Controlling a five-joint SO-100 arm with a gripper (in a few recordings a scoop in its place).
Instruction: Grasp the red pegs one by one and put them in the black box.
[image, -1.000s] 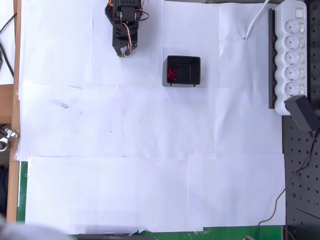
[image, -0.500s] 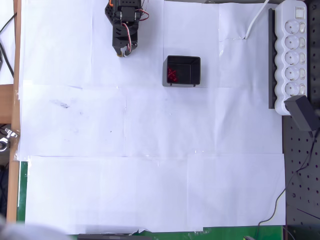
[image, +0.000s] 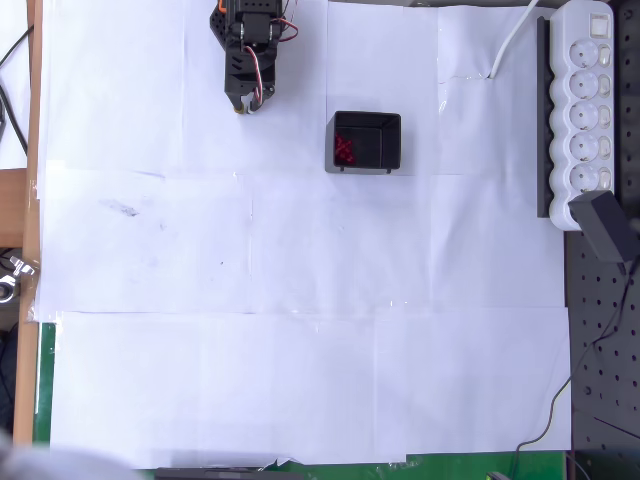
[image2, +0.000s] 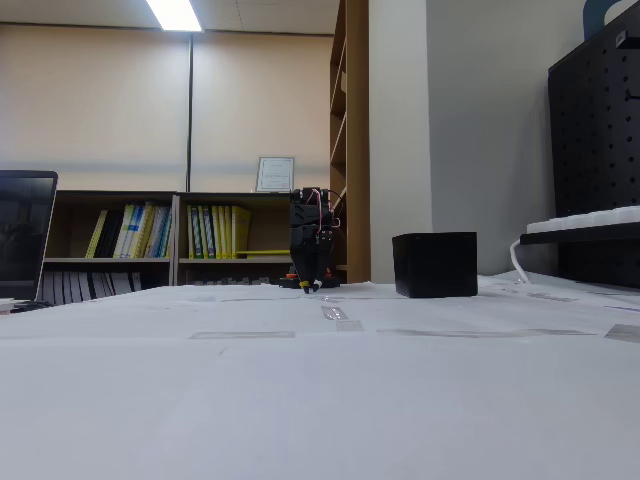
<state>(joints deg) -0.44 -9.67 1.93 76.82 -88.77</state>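
Handling the tiny dark-red round pegs (image: 344, 149) calls for a light, precise pinch: judging by their size they weigh almost nothing, look rigid and smooth, and are likely to roll or slip if squeezed off-centre. The best hold is probably across the middle of a single peg, fingertips square to it.

All visible pegs lie as a red cluster inside the small rectangular black plastic open-top box (image: 390, 140), in its left half in the overhead view. Individual pegs cannot be counted there. No loose peg shows on the white paper-covered table (image: 300, 350), so the task appears complete or nearly so.

The box stands on the far part of the table, walls upright, right half of its floor bare. In the fixed view it reads as a plain black block (image2: 434, 264) and its contents are hidden.

The black two-finger gripper (image: 244, 103) points down at the paper, well to the left of the box and apart from it. Whether its jaws are apart or together cannot be told, and nothing shows between them.

A white power strip (image: 590, 100) lies at the right edge.
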